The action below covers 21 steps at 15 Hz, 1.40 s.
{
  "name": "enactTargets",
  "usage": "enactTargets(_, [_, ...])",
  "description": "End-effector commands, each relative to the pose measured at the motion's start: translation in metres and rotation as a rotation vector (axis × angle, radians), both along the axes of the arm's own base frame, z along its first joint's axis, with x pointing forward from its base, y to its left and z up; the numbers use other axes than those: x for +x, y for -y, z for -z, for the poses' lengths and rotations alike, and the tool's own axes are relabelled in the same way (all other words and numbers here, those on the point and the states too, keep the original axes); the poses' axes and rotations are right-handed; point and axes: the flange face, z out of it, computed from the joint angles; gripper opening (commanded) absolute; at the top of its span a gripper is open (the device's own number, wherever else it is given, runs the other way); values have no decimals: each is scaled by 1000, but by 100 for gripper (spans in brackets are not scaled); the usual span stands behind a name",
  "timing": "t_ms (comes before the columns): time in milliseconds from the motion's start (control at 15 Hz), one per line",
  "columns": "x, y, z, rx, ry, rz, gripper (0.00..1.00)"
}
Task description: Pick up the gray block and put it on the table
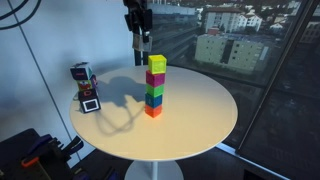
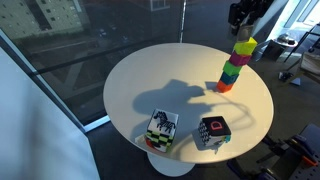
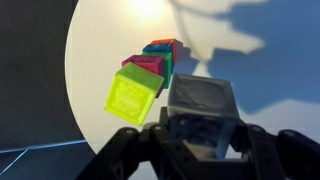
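Note:
My gripper point(image 3: 200, 128) is shut on the gray block point(image 3: 198, 100) and holds it in the air. It hangs just beside and above the top of a stack of coloured cubes point(image 1: 155, 85), whose top cube is yellow point(image 3: 133, 93), with magenta, green, blue and orange cubes below. The stack stands on the round cream-white table point(image 1: 200, 115), which also shows in the wrist view point(image 3: 105, 40). In both exterior views the gripper point(image 1: 140, 50) point(image 2: 243, 25) hangs over the table's far edge near the stack point(image 2: 233, 65). The gray block is hard to make out in those views.
A group of patterned toy point(image 1: 86, 86) cubes stands near the table's edge. In an exterior view a black-and-white patterned cube point(image 2: 162, 128) and a dark cube with a red mark point(image 2: 213, 132) sit at the near edge. Glass windows surround the table.

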Motion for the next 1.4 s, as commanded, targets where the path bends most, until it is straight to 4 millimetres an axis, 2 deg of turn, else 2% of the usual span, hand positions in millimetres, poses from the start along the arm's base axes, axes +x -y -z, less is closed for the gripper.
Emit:
enactTargets(0, [-11, -13, -2, 9, 9, -27, 29])
enactTargets(333, [-17, -35, 14, 12, 0, -63, 29])
enactTargets(800, [-24, -62, 48, 45, -22, -101, 29])
enactTargets(1333, [-26, -76, 80, 72, -45, -92, 29])
